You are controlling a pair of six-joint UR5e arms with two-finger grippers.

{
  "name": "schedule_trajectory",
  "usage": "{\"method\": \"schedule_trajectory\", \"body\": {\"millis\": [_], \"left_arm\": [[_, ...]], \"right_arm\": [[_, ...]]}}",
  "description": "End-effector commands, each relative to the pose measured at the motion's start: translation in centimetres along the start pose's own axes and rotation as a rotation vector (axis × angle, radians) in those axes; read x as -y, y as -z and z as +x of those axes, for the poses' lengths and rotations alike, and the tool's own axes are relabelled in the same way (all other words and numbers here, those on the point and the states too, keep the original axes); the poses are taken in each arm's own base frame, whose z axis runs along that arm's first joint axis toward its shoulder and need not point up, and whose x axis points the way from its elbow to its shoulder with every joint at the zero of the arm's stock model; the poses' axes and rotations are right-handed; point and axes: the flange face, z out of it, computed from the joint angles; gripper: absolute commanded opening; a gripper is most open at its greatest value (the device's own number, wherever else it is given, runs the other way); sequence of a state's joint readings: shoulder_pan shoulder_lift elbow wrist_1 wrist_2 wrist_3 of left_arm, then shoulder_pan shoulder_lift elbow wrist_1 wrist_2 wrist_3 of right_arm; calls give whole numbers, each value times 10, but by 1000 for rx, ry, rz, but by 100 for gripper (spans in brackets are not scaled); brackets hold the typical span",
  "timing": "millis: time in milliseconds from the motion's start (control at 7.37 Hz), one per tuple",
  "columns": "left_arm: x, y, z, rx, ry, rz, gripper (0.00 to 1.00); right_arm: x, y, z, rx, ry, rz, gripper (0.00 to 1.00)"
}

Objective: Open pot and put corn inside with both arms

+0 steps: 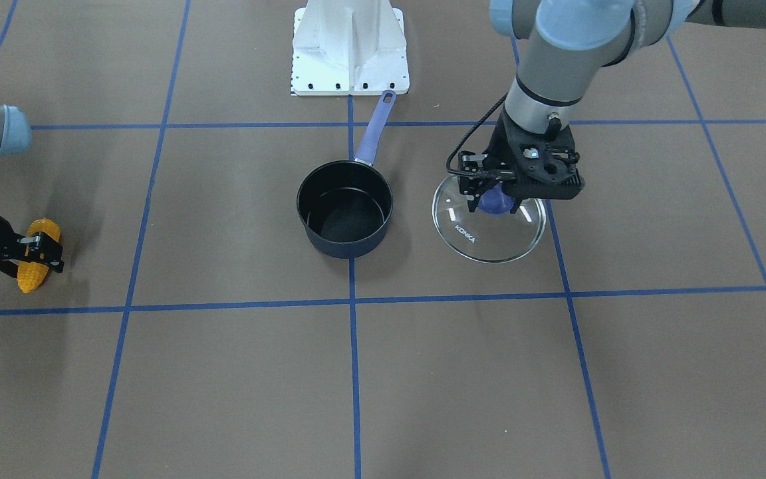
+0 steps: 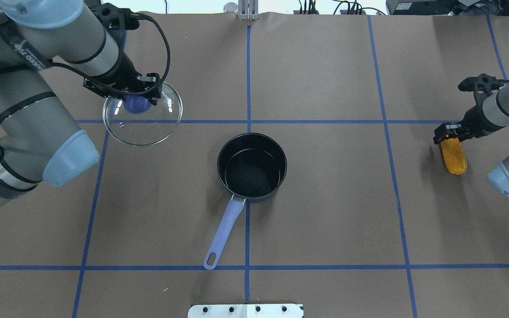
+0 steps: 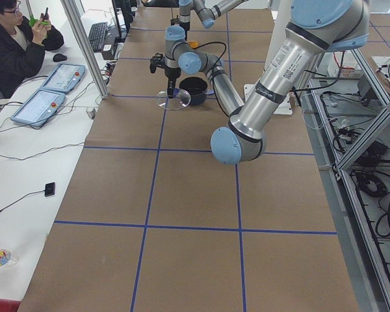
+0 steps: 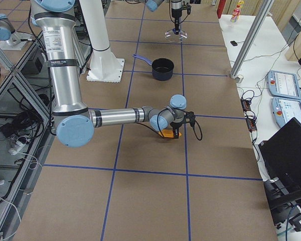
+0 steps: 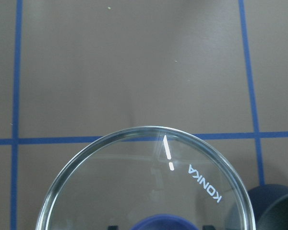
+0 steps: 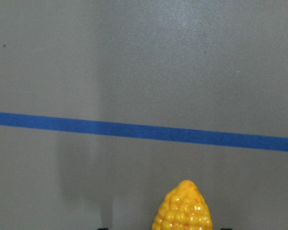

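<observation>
The dark pot (image 1: 346, 249) stands uncovered in the middle of the table, and nothing shows inside it; it also shows from overhead (image 2: 259, 198). Its purple handle (image 2: 223, 236) points toward the robot base. My left gripper (image 2: 136, 104) is shut on the blue knob (image 5: 165, 223) of the glass lid (image 2: 148, 130), holding it beside the pot on my left (image 1: 489, 243). My right gripper (image 2: 450, 134) is closing on the orange-yellow corn (image 2: 454, 159) far off on my right, low over the table (image 1: 29, 276). The corn's tapered tip shows in the right wrist view (image 6: 184, 211).
The white base pedestal (image 1: 350, 46) stands just behind the pot's handle. Blue tape lines grid the brown table. An operator (image 3: 16, 45) sits at a side table with control pendants (image 3: 45, 91) beyond the far edge.
</observation>
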State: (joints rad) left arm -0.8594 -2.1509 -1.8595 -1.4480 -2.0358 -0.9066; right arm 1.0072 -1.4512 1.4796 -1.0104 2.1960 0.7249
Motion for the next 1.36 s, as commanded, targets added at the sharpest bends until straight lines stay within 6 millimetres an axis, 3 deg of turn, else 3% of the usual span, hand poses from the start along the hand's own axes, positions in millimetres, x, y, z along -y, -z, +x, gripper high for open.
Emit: {"method": "schedule_trajectory", "body": {"millis": [0,271,543,679,950,1221], "left_arm": [[8,-5,-48,31,-36,13,51],[8,-15,-110,25,-75,1,51],[3,-34,-179,70,-134,-7,50],[-4,-50,-211,86,-152,-18,50],[-11,-89,-280,65,-189,34,49],[-36,-109,-316,31,-194,15,49]], "right_arm": [[-5,9,-3,7,4,12,0],[-7,19,-11,28,16,18,0],[1,43,-31,54,25,39,0],[16,66,-51,53,3,33,0],[36,118,-113,34,-22,17,0],[50,149,-159,54,-109,29,0]]}}
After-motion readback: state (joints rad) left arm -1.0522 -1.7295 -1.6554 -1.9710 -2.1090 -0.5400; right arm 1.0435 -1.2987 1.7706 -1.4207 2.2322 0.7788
